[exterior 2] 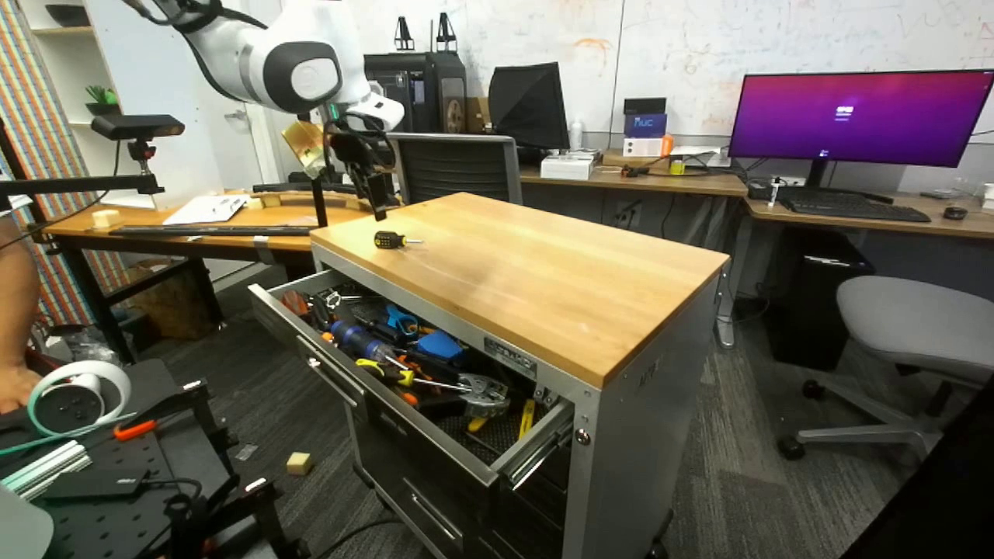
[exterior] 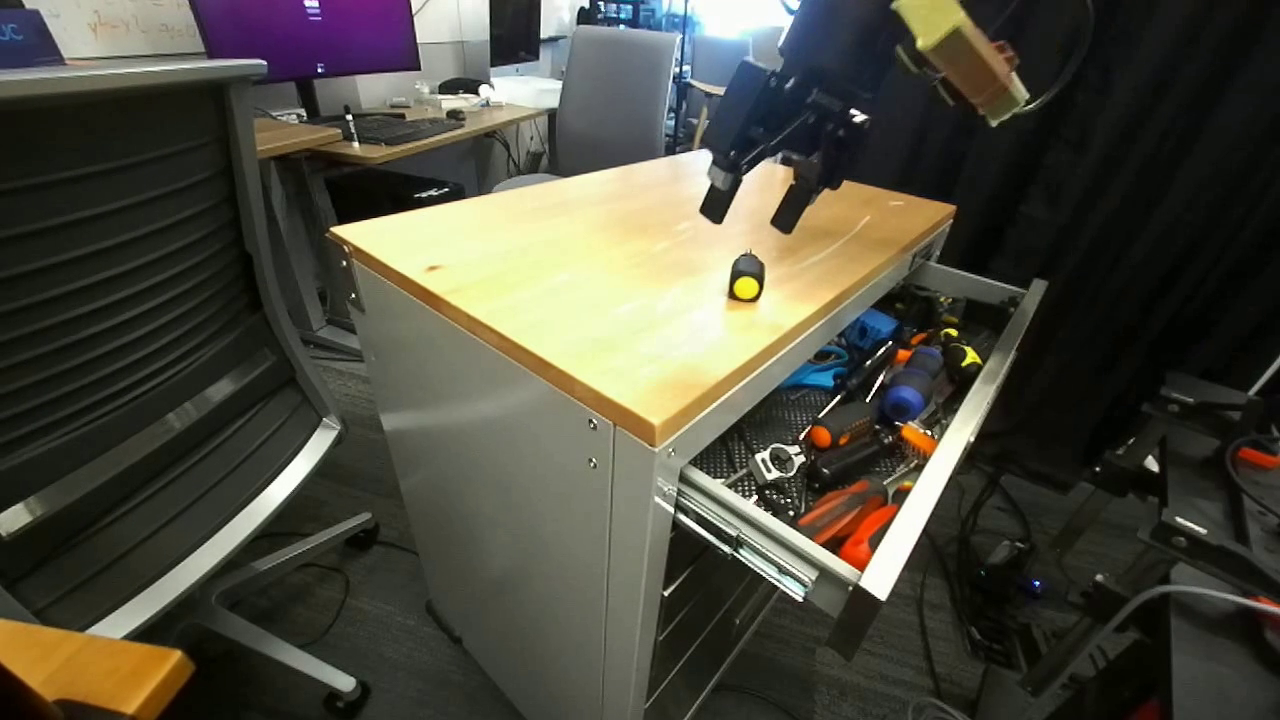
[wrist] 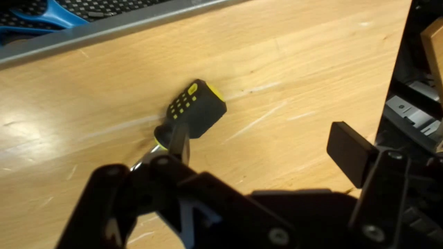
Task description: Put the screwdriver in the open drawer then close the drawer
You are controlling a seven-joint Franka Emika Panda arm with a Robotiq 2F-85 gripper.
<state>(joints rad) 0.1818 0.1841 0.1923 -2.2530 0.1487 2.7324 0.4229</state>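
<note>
The screwdriver (exterior: 746,280) has a stubby black and yellow handle and lies on the light wooden cabinet top (exterior: 560,260). It also shows in an exterior view (exterior 2: 390,240) and in the wrist view (wrist: 197,110), where the left finger partly covers its neck and shaft. My gripper (exterior: 752,207) is open and empty above the cabinet top, apart from the screwdriver. In the wrist view the gripper (wrist: 264,147) has its fingers wide apart, with the screwdriver by the left one. The drawer (exterior: 960,430), also in an exterior view (exterior 2: 435,439), is pulled open and full of tools.
Orange-handled tools (exterior: 845,510), a blue-handled screwdriver (exterior: 910,385) and blue scissors (exterior: 820,368) lie in the drawer. An office chair (exterior: 150,300) stands beside the cabinet. A black rack (exterior: 1220,520) stands before the drawer side. Desks with monitors (exterior 2: 862,116) are behind.
</note>
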